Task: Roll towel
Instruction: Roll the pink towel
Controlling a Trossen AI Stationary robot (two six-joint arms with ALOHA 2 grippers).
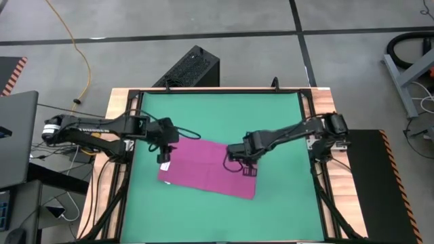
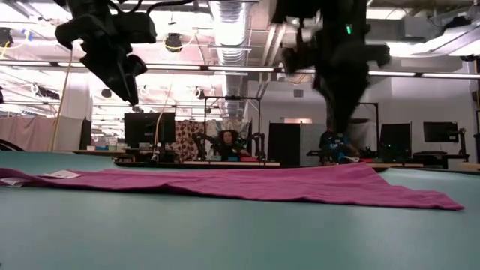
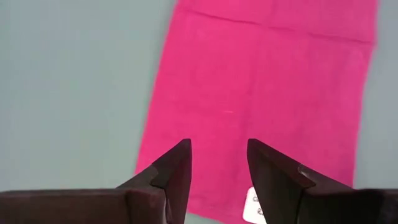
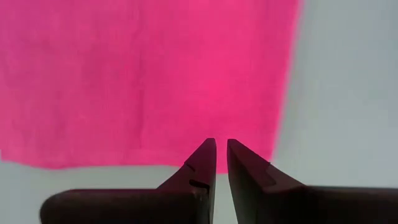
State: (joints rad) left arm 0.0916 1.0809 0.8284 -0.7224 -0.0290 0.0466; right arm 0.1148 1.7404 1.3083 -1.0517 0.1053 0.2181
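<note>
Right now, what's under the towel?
The towel lies flat on the green table mat; only mat shows around it. No lump suggests anything beneath, but the covered surface itself can't be seen.

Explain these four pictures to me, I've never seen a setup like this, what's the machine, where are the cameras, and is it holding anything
It is a robot with two dark arms at a green table. One picture looks straight down, one looks level across the tabletop, and two come from cameras on the wrists. A magenta towel lies spread flat, a white tag at its edge. The left gripper hangs above the tag end, fingers apart. The right gripper hangs over the opposite end, fingers nearly together. Neither holds anything.
</note>
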